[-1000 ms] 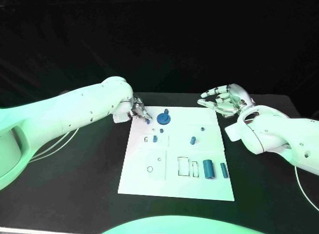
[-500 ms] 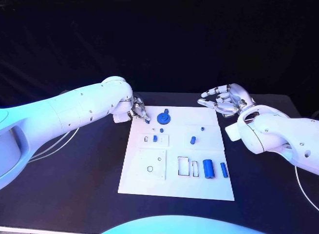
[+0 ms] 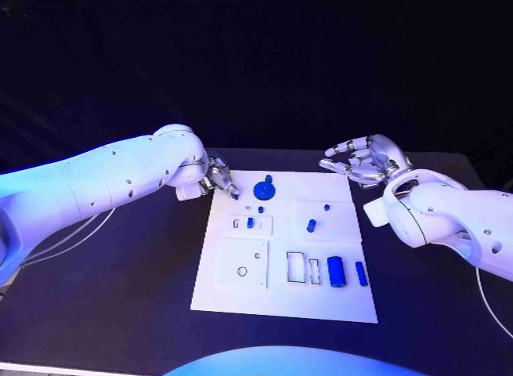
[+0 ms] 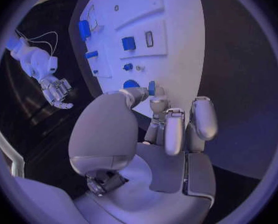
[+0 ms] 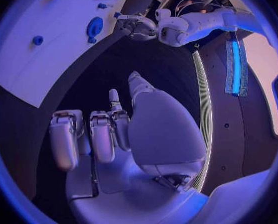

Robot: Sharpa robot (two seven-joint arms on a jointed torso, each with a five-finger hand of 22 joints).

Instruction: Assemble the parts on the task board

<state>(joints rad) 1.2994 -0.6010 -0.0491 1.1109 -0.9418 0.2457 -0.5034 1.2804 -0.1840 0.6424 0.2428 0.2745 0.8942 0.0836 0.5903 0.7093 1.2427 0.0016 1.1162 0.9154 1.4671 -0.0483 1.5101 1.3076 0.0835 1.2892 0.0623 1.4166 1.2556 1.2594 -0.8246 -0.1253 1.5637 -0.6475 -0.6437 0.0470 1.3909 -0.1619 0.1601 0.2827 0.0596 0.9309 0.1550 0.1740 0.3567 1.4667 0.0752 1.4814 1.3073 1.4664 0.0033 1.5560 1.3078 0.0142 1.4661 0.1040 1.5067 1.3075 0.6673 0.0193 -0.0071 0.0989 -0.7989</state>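
Left hand: silver many-fingered left hand [image 3: 219, 178] sits at the far left corner of the flat white task board [image 3: 281, 301]; its fingertips [image 4: 152, 88] are pinched on a small blue peg-shaped part [image 3: 233, 192] — thumb on one side, a finger on the other, the remaining fingers curled beside them.
Held part: its tip is over the board's surface, just past the fingertips; whether it touches the board I cannot tell.
Round part: a blue disc-shaped part with a short stem [image 3: 264, 190] lies on the board just beyond the left fingertips, apart from them.
Right hand: silver right hand [image 3: 363, 161] hovers off the board's far right corner — fingers curled loosely and apart, nothing between them, palm turned toward the table.
Other parts: two blue cylinders [image 3: 335, 271] lie side by side toward the board's near edge, well apart from both sets of fingers; small blue pegs [image 3: 310, 225] stand mid-board.
Surface: black table [image 3: 121, 298] under the board.
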